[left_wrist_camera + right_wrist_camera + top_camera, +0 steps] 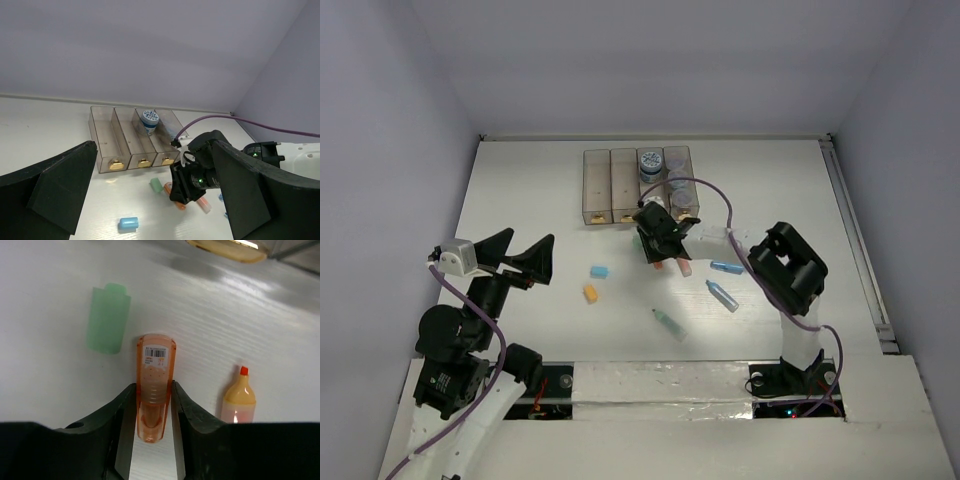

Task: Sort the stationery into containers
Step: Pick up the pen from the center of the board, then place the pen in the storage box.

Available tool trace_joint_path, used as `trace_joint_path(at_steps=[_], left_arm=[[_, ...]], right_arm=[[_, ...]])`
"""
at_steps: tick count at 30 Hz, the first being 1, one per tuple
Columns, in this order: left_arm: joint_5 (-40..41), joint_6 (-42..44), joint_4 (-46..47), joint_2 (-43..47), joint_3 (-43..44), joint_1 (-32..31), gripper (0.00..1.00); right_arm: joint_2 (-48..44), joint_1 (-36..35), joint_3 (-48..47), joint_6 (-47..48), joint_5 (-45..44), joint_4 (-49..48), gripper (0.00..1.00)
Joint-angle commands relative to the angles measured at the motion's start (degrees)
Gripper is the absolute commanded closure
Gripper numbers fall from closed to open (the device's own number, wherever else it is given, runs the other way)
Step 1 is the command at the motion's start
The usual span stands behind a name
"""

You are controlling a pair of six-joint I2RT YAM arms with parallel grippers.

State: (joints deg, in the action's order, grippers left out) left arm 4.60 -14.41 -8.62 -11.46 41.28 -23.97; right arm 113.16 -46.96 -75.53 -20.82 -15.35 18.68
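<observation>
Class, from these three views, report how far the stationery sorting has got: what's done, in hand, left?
Done: a jar stands in the bins. In hand: the right tool is closed on the orange marker. Left: the blue eraser, orange eraser, green eraser, teal marker and a blue marker lie loose.

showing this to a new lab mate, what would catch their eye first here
The right gripper draws the eye first: it is closed against both sides of an orange marker lying on the table just in front of the bins. Next, a blue-topped jar stands in the third bin from the left. The left gripper hangs wide open over the table's left side.
</observation>
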Motion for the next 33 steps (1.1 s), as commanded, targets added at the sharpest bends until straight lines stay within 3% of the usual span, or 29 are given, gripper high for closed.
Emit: trace_joint_path(at_steps=[1,5,11,20,28,33], left_arm=[[-0.03,0.53,1.94,-0.84,1.35,-0.29,0.01],[0.06,0.53,2.03,-0.84,1.35,-0.29,0.01],[0.06,0.62,2.03,-0.84,1.35,-0.29,0.01],[0.41,0.70,1.85,-1.19,1.35,-0.29,0.01],[0.50,0.62,1.85,-1.81,1.35,-0.29,0.01],[0.58,0.62,1.85,-2.07,1.35,-0.29,0.01]], right_arm=[[-3.37,-0.59,1.96,-1.06,-2.31,2.50,0.66],[-7.68,-0.59,1.96,-0.37,-1.70,2.86,0.72],[-8.58,-0.59,-3.12,2.18,8.14,-2.24,0.73],[6.44,-0.59,-23.68,4.65,12.10,-6.10,0.74],[19.36,0.03,-43.88,4.65,6.57,-6.64,0.74],[22.62,2.04,-47.87,3.24,5.16,-7.07,0.74]])
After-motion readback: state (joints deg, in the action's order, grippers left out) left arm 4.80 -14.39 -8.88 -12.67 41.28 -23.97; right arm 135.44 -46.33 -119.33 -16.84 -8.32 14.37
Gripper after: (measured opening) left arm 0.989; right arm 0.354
